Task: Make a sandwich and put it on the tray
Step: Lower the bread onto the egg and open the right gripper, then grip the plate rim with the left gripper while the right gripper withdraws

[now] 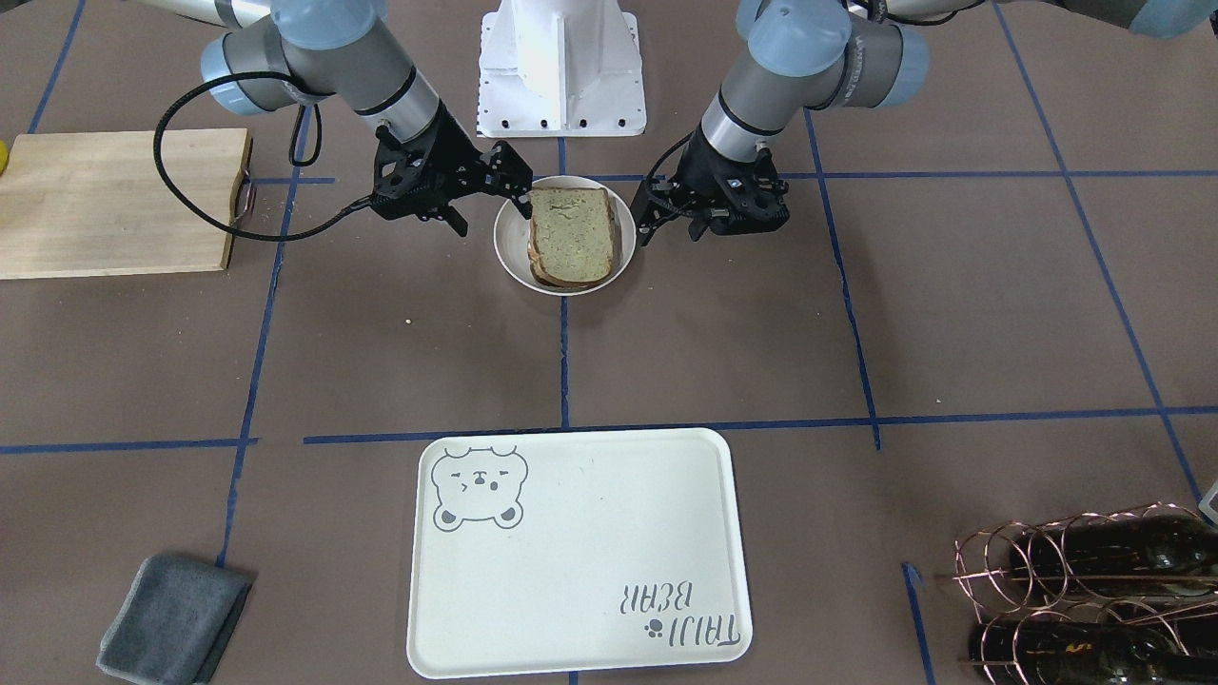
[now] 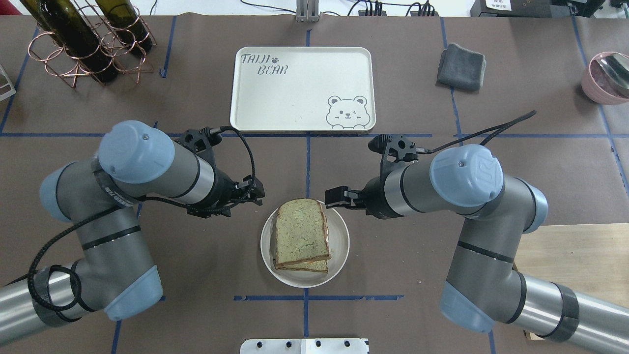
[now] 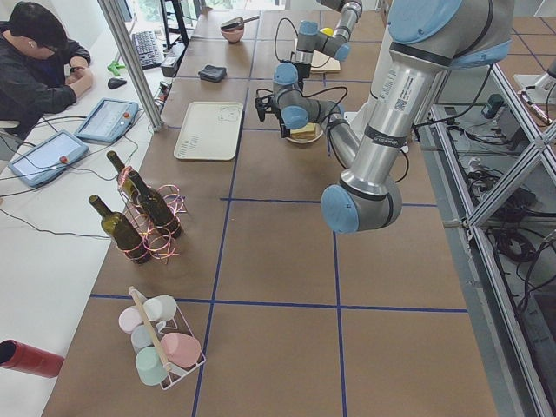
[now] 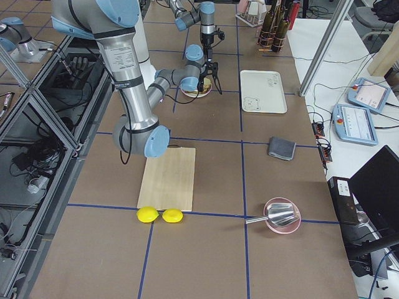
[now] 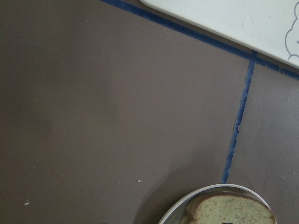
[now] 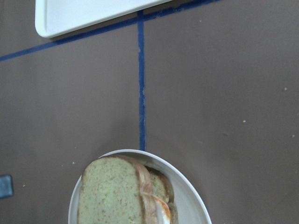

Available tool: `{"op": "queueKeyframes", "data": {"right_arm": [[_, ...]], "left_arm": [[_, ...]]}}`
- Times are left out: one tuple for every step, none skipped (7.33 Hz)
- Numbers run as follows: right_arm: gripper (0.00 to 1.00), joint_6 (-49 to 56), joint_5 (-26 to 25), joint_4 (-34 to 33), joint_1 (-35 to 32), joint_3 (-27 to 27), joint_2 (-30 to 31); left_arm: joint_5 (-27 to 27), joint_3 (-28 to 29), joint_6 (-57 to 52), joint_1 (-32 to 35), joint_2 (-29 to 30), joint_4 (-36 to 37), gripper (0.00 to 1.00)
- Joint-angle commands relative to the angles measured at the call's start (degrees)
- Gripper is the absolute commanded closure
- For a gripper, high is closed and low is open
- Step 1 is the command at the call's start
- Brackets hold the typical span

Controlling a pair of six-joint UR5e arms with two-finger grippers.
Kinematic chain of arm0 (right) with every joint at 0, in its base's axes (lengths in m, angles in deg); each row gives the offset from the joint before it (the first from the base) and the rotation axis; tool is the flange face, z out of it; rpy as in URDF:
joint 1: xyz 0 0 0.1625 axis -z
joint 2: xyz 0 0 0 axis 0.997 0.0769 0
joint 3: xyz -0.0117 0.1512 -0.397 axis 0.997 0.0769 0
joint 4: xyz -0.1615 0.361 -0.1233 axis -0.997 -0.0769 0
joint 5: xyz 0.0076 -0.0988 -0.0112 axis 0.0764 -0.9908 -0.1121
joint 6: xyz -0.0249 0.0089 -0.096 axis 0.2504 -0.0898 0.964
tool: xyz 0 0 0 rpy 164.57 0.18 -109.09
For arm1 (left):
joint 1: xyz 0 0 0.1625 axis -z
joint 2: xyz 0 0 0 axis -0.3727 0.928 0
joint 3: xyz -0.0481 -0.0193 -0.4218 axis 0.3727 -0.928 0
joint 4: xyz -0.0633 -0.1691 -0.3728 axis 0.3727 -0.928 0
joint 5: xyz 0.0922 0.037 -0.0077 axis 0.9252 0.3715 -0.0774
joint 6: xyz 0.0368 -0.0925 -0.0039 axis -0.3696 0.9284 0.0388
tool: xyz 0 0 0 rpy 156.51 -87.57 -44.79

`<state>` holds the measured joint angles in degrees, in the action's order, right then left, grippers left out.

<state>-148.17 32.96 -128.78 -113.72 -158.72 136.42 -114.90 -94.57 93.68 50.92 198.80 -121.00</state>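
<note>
Jaws: both sets stand spread and empty. The right gripper (image 1: 493,214) and left gripper (image 1: 671,228) flank the sandwich (image 1: 571,233), just beside it. The sandwich sits assembled on the round white dish (image 1: 509,262), well apart from the tray (image 1: 590,542). Step in hand, by judgement: pick-up for transfer. The next move calls for an even grip across both slices, so the stack does not shear
</note>
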Motion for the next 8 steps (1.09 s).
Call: {"op": "queueKeyframes", "data": {"right_arm": [[0.0,0.0,3.1,-1.9,-3.7,-0.7,0.2],[0.0,0.1,3.2,-2.9,-4.5,-0.7,0.1],[0.0,0.6,4.9,-6.2,-6.2,-1.5,-0.2],[0.0,0.8,7.3,-8.0,-8.3,-1.9,-0.3],[0.0,0.9,8.1,-8.1,-9.3,-2.2,0.0],[0.0,0.9,8.1,-8.1,-9.4,-2.2,0.0],[0.0,0.9,8.1,-8.1,-9.4,-2.4,0.0],[0.0,0.9,8.1,-8.1,-9.6,-2.6,0.1]], "left_arm": [[4.1,2.7,1.7,-4.9,0.6,-0.4,0.35],[4.6,3.3,1.7,-5.7,0.8,-0.5,0.38],[4.6,4.0,1.7,-6.8,0.7,-1.7,0.4],[4.6,5.2,1.8,-7.1,0.8,-3.2,0.47],[4.6,5.7,1.8,-7.2,0.8,-3.6,0.52],[4.6,6.0,1.8,-7.9,0.9,-3.6,0.53],[4.6,6.1,1.8,-8.0,0.9,-3.6,0.54],[4.6,6.3,1.9,-8.0,1.1,-3.6,0.59]]}}
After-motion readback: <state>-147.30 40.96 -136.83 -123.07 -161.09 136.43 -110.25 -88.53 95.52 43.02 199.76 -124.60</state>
